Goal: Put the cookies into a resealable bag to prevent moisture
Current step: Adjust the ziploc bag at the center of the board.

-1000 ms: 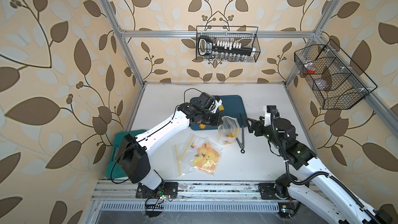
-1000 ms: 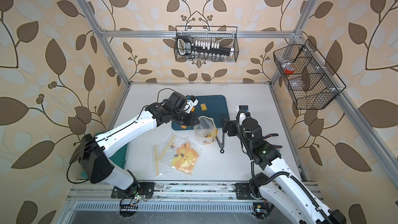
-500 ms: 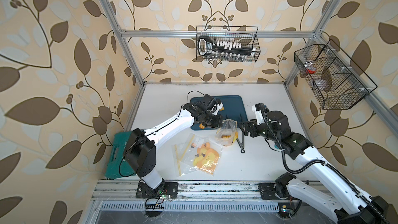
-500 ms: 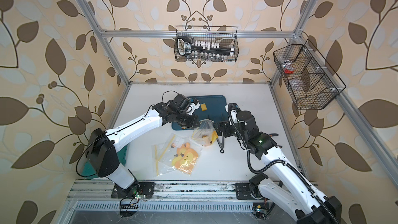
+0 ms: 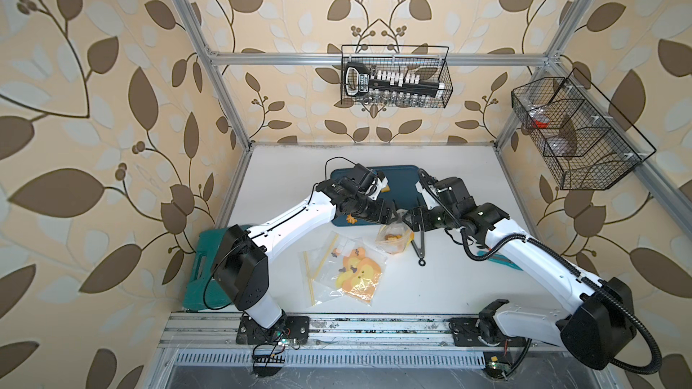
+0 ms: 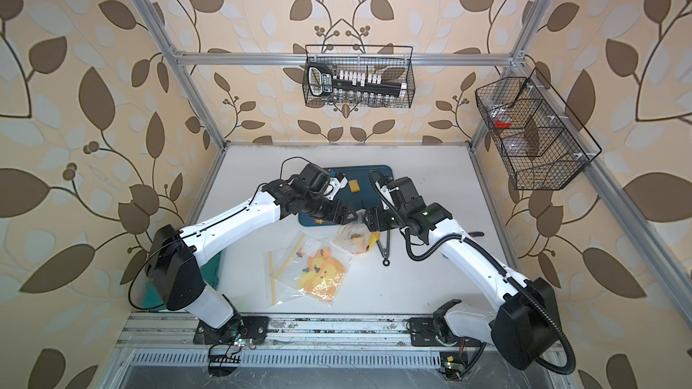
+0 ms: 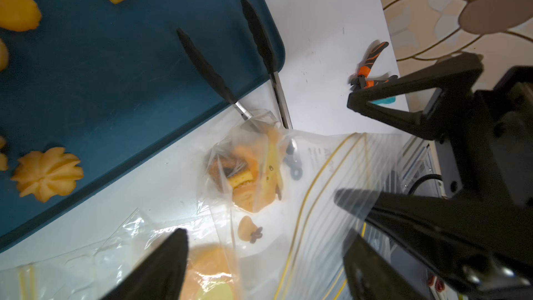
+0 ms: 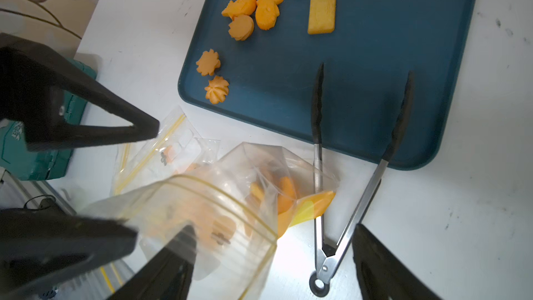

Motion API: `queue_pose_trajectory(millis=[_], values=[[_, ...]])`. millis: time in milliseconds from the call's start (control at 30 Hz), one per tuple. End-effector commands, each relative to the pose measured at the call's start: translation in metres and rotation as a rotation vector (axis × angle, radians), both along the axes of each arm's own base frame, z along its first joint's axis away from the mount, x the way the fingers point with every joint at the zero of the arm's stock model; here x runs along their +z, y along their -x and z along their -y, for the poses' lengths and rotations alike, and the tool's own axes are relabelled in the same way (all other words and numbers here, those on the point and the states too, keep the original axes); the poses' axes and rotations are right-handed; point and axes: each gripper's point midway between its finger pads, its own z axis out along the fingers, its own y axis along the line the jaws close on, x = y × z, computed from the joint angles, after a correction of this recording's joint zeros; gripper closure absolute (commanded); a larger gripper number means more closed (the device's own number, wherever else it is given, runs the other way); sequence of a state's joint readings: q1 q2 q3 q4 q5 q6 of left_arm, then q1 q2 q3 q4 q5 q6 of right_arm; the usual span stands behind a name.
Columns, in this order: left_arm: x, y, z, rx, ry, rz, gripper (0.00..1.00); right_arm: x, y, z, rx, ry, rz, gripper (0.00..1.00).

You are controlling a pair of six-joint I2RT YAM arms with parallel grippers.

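Cookies (image 8: pixel 268 10) split between tray (image 8: pixel 375 53) and bag (image 8: pixel 245 168)
Your left claw (image 7: pixel 265 235) and right claw (image 8: pixel 272 227) both gape wide at the bag's mouth; neither grips anything; tongs (image 8: pixel 369 189) lie just right.

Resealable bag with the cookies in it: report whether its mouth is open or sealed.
Open. In the right wrist view the resealable bag gapes: its yellow zip strips curve apart, and cookies lie inside.

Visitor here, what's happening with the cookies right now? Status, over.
Left gripper open, right gripper open, either side of the bag. Some cookies inside, others on the tray. Tongs beside the bag.
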State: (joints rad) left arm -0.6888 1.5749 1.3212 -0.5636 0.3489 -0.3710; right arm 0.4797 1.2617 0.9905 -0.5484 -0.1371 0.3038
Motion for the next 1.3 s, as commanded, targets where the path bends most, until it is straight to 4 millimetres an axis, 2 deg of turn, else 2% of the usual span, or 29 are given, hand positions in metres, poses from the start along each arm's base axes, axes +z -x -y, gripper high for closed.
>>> queue_pose_trajectory(millis=[0, 100, 267, 433, 500, 600, 767, 900, 1000, 1100, 1200, 1267], values=[[0.047, 0.002, -0.016, 0.047, 0.052, 0.178, 0.01, 0.005, -0.007, 0.004, -0.011, 0.053, 0.014, 0.18], [0.052, 0.006, -0.024, 0.068, 0.075, 0.245, 0.01, 0.004, -0.015, 0.008, -0.032, 0.068, 0.017, 0.19], [0.041, 0.027, -0.027, 0.008, -0.043, 0.375, 0.01, 0.007, -0.030, 0.010, -0.049, 0.071, 0.033, 0.21], [0.033, 0.039, -0.026, -0.069, -0.026, 0.421, 0.04, -0.002, -0.036, 0.008, -0.044, 0.048, 0.005, 0.22], [0.031, 0.043, -0.027, -0.113, -0.038, 0.435, 0.02, -0.006, -0.038, 0.011, -0.057, 0.060, 0.001, 0.22], [0.024, 0.049, -0.022, -0.188, -0.056, 0.441, 0.06, -0.005, -0.042, 0.013, -0.060, 0.057, 0.006, 0.22], [-0.002, 0.056, -0.009, -0.309, -0.162, 0.481, 0.13, -0.007, -0.044, 0.013, -0.061, 0.048, -0.001, 0.22], [-0.008, 0.056, -0.007, -0.343, -0.183, 0.528, 0.17, -0.010, -0.043, 0.011, -0.049, 0.040, -0.016, 0.23], [-0.007, 0.057, -0.002, -0.382, -0.168, 0.548, 0.25, -0.015, -0.044, 0.008, -0.040, 0.031, -0.031, 0.23], [-0.012, 0.056, 0.003, -0.410, -0.180, 0.557, 0.37, -0.019, -0.043, 0.004, -0.021, 0.028, -0.056, 0.23], [-0.025, 0.054, 0.000, -0.415, -0.248, 0.552, 0.48, -0.014, -0.043, 0.006, -0.018, 0.038, -0.057, 0.24], [-0.029, 0.054, -0.002, -0.409, -0.275, 0.566, 0.58, -0.008, -0.045, 0.006, -0.018, 0.033, -0.040, 0.24]])
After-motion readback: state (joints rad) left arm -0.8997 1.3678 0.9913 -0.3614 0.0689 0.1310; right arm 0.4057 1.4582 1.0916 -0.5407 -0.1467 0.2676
